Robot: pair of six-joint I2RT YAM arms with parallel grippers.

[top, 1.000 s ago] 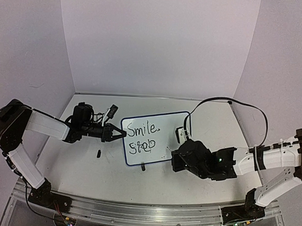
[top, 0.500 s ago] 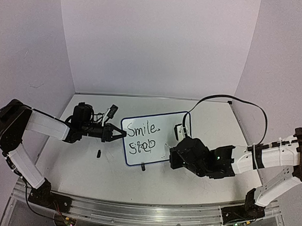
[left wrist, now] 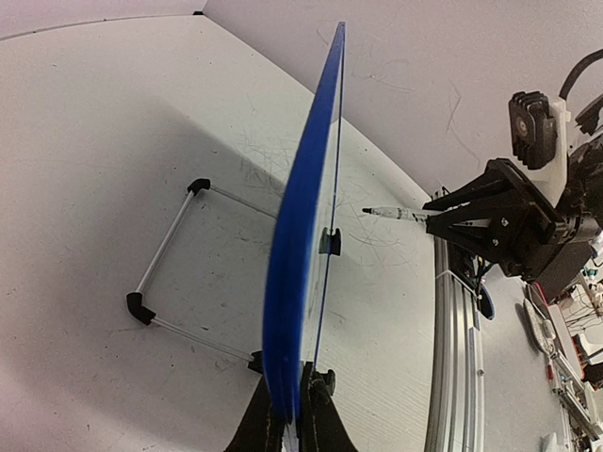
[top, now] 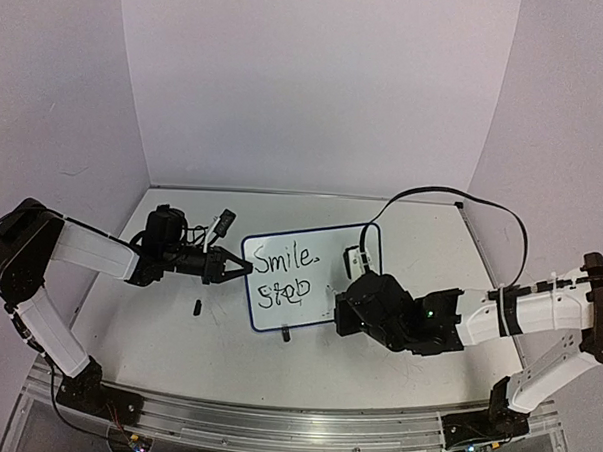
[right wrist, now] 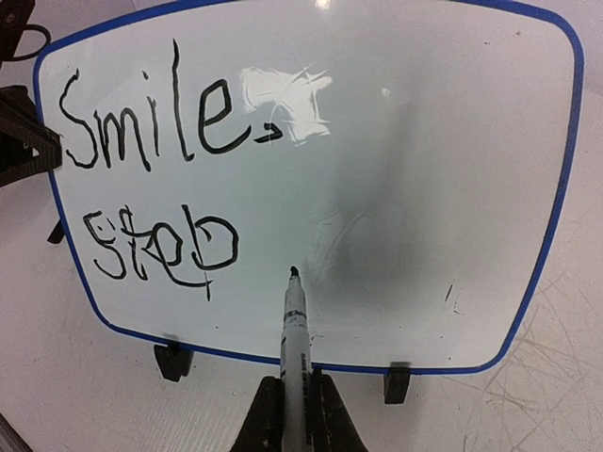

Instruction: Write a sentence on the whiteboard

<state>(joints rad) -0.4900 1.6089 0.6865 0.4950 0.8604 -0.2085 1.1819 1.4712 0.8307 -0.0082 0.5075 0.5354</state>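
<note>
The whiteboard (top: 341, 243) stands propped on its clip feet (right wrist: 172, 361) mid-table (top: 177, 331), its left edge pinched by the left gripper (left wrist: 294, 419). The right gripper (right wrist: 297, 405) is clamped on a marker (right wrist: 294, 325). The tip sits just right of "Stop" in the sentence (top: 286, 257) and seems just short of the surface. The main risk is pressure — push too hard and the board tips back or twists in that one-edge pinch, skewing the stroke. Too light, and the line skips. Starting too far left would overwrite the "p".
</note>
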